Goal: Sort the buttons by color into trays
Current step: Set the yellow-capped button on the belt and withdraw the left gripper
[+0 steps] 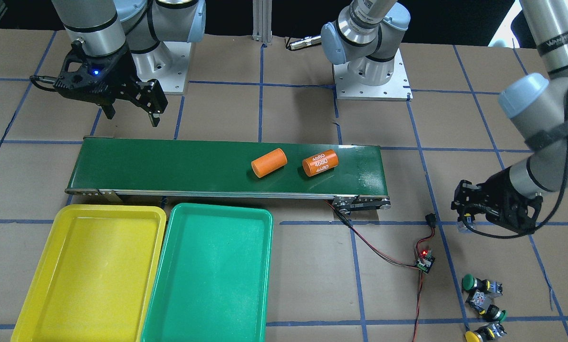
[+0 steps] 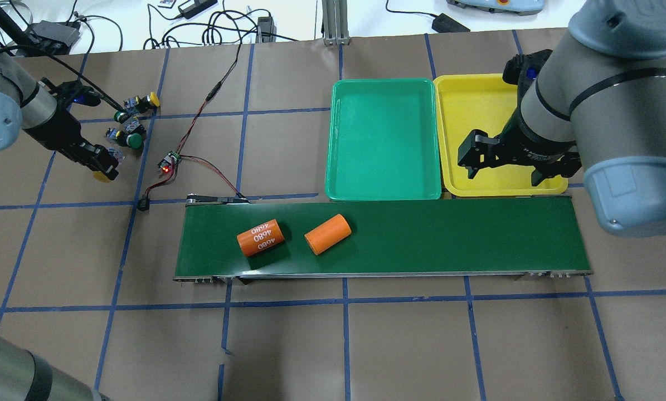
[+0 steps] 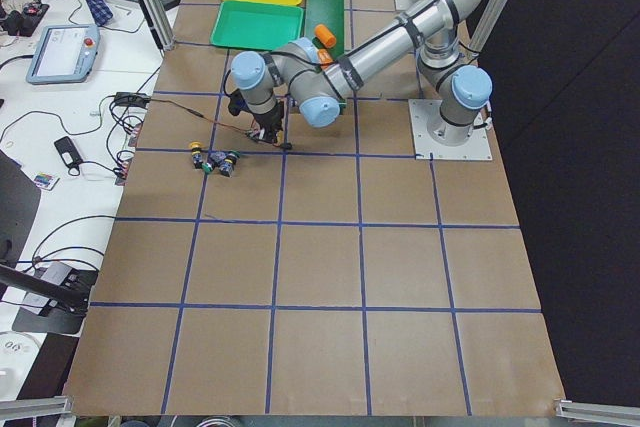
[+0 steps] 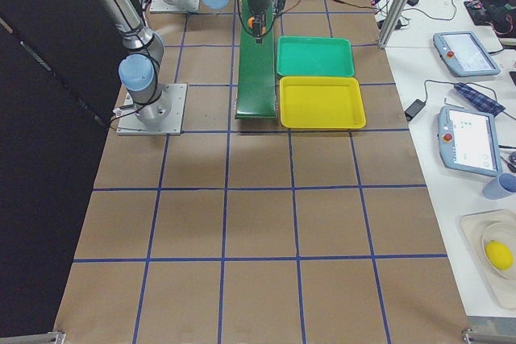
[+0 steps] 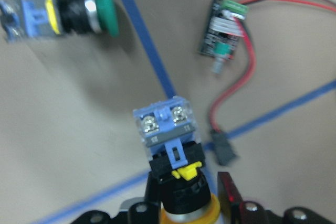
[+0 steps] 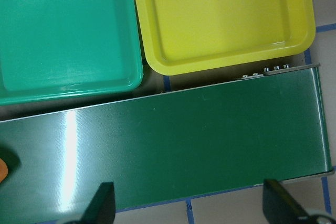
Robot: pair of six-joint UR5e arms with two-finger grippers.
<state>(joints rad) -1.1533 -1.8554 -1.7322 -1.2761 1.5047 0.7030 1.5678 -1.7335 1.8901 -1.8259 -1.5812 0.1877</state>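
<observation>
Yellow button point(image 5: 169, 139) tight in left claw point(image 5: 189, 190); right claw point(image 1: 132, 116) wide — brown, blue-taped table point(image 1: 303, 266) beneath

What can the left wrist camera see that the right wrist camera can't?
Only the left wrist camera shows a yellow button clamped in the left end effector, a green button lying on its side, and a small circuit board. Only the right wrist camera shows the yellow tray, the teal-green tray, the dark green conveyor belt and the open right end effector. Both show the brown table with blue tape lines.
</observation>
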